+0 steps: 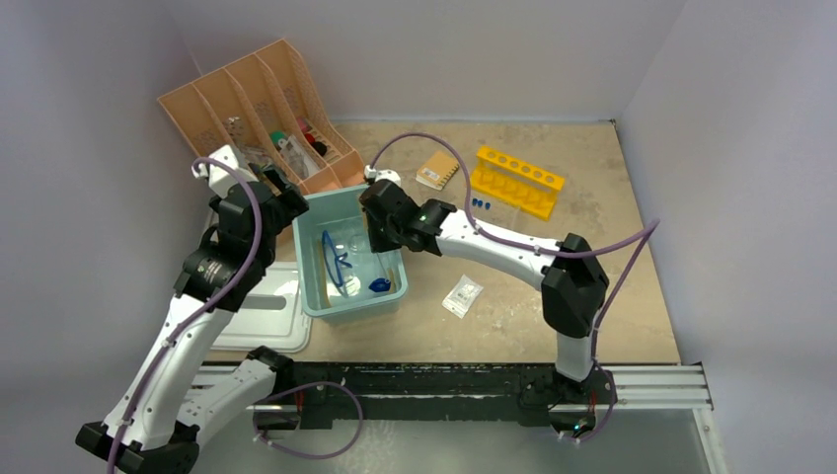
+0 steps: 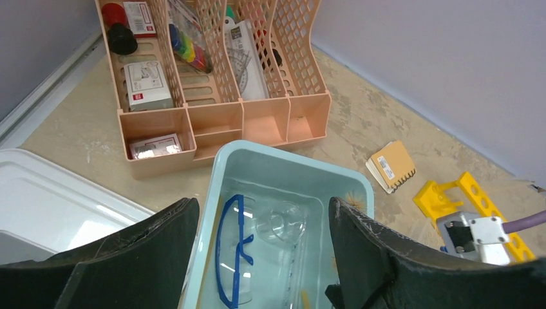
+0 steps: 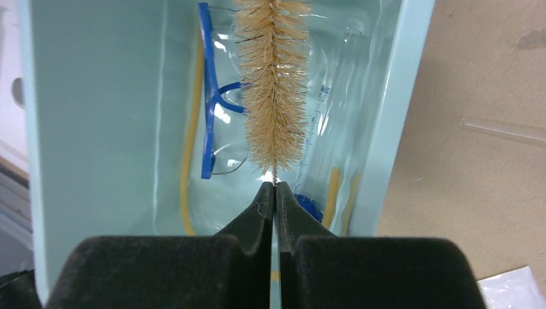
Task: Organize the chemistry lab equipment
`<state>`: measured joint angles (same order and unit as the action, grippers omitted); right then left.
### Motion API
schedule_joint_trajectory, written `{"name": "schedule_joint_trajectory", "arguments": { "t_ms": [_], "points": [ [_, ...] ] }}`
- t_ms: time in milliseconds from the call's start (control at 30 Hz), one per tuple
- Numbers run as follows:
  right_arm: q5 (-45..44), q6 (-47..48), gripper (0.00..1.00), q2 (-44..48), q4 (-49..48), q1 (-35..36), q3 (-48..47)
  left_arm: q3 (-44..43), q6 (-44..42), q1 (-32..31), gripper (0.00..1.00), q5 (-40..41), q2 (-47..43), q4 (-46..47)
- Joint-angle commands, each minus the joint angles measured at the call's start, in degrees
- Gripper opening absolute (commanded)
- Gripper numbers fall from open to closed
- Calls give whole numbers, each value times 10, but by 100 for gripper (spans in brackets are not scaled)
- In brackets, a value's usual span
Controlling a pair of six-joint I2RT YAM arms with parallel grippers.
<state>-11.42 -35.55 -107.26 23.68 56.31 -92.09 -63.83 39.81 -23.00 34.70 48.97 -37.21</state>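
The pale teal tub (image 1: 351,309) sits mid-table and holds blue-rimmed goggles (image 1: 336,263) (image 3: 208,129), a clear cylinder lying flat with its blue base (image 3: 310,208), and amber tubing (image 3: 187,168). My right gripper (image 3: 275,187) hangs over the tub's far right side (image 1: 376,223), shut on the wire stem of the bristle brush (image 3: 273,84), whose bristles point down into the tub. My left gripper (image 2: 263,206) is open and empty above the tub's far left corner (image 1: 281,194), with the goggles (image 2: 233,252) and cylinder (image 2: 283,223) between its fingers in the wrist view. Two blue-capped test tubes (image 1: 480,203) lie on the table.
The peach organiser (image 1: 257,109) stands at the back left with stationery in its slots. A yellow tube rack (image 1: 518,180) and a small notebook (image 1: 437,170) are at the back right. A white lid (image 1: 268,318) lies left of the tub, a small plastic bag (image 1: 462,295) right of it.
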Motion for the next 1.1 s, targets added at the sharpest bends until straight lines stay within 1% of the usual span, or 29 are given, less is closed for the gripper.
{"name": "schedule_joint_trajectory", "arguments": {
  "t_ms": [0, 167, 367, 433, 567, 633, 700, 933, 1067],
  "points": [
    [-57, -64, 0, -5, 8, 6, 5, -30, 6, 2, 73, 5, -5, -7],
    [-65, -87, 0, -36, 16, 6, 7, -23, 6, 2, 73, 16, -15, -18],
    [-77, -104, 1, -56, 38, 7, -3, -16, 13, 2, 73, 11, -25, -20],
    [-78, -112, 6, -61, 45, 6, -5, -16, 14, 2, 73, 10, -26, -24],
    [-73, -111, 24, -70, 63, 6, -22, -18, 14, 2, 73, 11, -32, -30],
    [-74, -108, 29, -67, 65, 7, -27, -18, 15, 2, 73, 11, -36, -32],
    [-74, -102, 33, -59, 59, 7, -28, -19, 14, 2, 73, 12, -36, -32],
    [-57, -74, 34, -14, 34, 7, -40, -32, 5, 2, 73, 13, -29, -32],
    [-31, -66, 33, 3, 42, 6, -57, -34, 2, 2, 73, 16, -27, -29]
  ]
}}
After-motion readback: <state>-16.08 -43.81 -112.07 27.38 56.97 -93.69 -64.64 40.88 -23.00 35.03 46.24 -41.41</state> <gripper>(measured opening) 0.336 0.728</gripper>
